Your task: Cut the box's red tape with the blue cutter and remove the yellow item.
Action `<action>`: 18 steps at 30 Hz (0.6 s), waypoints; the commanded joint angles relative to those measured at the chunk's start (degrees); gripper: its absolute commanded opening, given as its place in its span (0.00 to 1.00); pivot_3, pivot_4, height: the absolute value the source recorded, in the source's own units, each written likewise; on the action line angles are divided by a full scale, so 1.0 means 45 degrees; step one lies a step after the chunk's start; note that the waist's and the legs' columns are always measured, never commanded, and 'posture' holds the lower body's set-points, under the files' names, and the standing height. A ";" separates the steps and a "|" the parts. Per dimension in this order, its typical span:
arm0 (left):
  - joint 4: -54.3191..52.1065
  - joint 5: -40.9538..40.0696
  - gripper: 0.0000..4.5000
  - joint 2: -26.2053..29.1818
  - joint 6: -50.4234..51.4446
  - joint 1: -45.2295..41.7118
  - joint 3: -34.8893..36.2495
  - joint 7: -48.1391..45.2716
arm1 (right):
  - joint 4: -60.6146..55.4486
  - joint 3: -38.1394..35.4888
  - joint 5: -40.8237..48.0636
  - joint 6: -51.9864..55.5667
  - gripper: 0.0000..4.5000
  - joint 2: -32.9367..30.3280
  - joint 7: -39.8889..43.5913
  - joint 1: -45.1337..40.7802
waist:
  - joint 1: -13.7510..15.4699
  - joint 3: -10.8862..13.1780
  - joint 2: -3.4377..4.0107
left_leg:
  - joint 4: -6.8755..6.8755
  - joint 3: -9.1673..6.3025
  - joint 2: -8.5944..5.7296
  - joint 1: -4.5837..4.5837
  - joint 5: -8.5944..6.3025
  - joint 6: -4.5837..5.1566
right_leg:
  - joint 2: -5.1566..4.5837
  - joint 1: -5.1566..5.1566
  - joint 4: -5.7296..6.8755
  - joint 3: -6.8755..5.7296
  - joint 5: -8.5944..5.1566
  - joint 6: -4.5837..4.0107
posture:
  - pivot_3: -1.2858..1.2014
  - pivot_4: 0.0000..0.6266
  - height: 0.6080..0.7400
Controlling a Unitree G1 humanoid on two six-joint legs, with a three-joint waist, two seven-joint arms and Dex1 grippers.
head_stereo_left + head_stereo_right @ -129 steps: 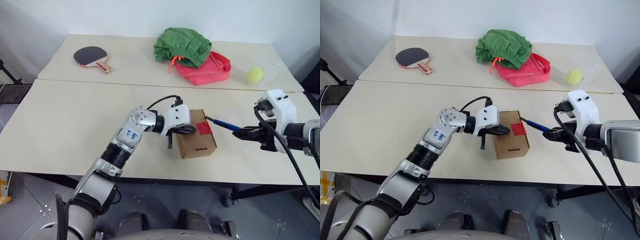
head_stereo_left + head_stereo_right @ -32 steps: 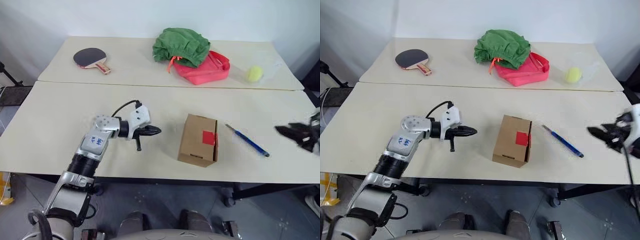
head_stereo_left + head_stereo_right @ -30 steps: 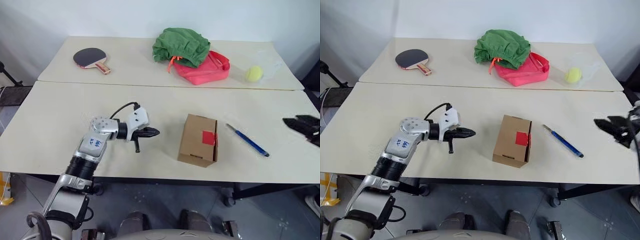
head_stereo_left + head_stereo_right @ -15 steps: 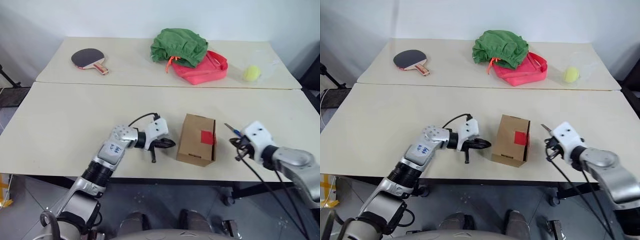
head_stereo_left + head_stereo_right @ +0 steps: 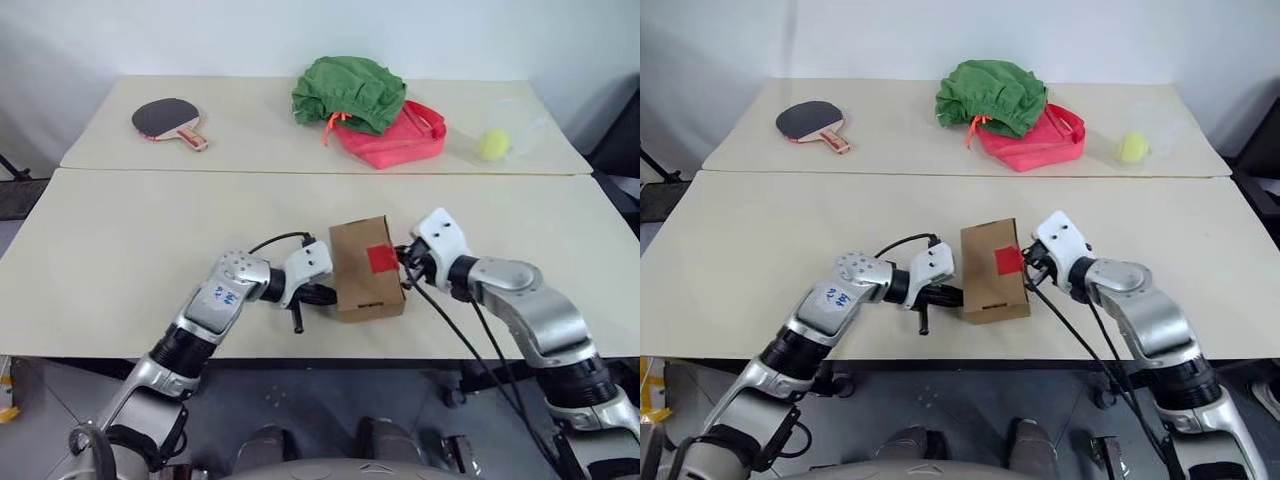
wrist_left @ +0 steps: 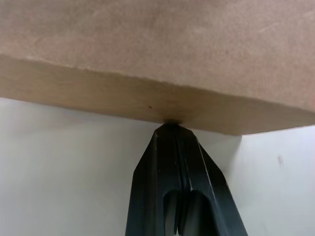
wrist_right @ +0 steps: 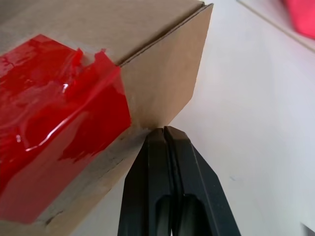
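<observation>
Right wrist view has the small brown cardboard box (image 7: 162, 59) on the bench (image 5: 120, 250), its torn red tape patch (image 7: 54, 123) apparently cut. Both grippers, left (image 6: 170, 130) and right (image 7: 165, 132), press it with clenched, empty jaws. Opening and yellow-item removal remain.

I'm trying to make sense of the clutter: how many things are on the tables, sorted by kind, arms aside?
Sports gear: 2, paddle and ball.
Fabric: 2, green cloth and bag.
Cartons: 1, box with red tape.
Tools: 1, blue cutter, behind the right arm.
Other: 1, clear plastic by the ball, too faint to name.
Total: 7.
</observation>
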 commanded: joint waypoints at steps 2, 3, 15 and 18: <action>-0.1513 -0.0662 0.00 0.0415 0.0489 0.0122 0.0633 -0.0044 | 0.0994 0.0614 -0.0420 -0.0073 0.01 0.0610 0.0448 -0.0382 | -0.0029 0.0001 0.0000 | -0.0006 0.0004 0.0003 0.0003 0.0005 -0.0008 | 0.0005 -0.0003 0.0007 0.0000 -0.0002 -0.0003 | 0.52 0.24 1.00; -0.1679 -0.0738 0.00 0.0510 0.0598 0.0150 0.0741 -0.0013 | 0.1241 0.0699 -0.0574 -0.0189 0.01 0.0626 0.0544 -0.0433 | -0.0050 0.0001 0.0001 | -0.0006 0.0006 0.0003 0.0002 0.0006 -0.0010 | 0.0005 -0.0005 0.0005 0.0000 -0.0003 -0.0005 | 0.52 0.24 1.00; -0.2557 -0.1031 0.00 0.1756 0.0840 0.0926 0.1243 0.0322 | 0.0260 0.0227 -0.0845 0.0140 0.01 0.0039 0.1626 0.0198 | -0.0146 0.0002 0.0002 | -0.0025 0.0006 0.0002 0.0010 0.0015 -0.0027 | 0.0008 -0.0003 0.0022 -0.0001 -0.0004 -0.0008 | 0.52 0.24 1.00; -0.2266 -0.1058 0.00 0.2137 0.0272 0.0831 0.1487 0.0267 | -0.1101 -0.0520 -0.0507 0.0701 0.01 -0.0557 0.1694 0.1070 | -0.0093 0.0003 0.0002 | -0.0033 0.0005 0.0000 0.0010 0.0015 -0.0027 | 0.0007 -0.0003 0.0010 -0.0001 -0.0004 -0.0007 | 0.52 0.24 1.00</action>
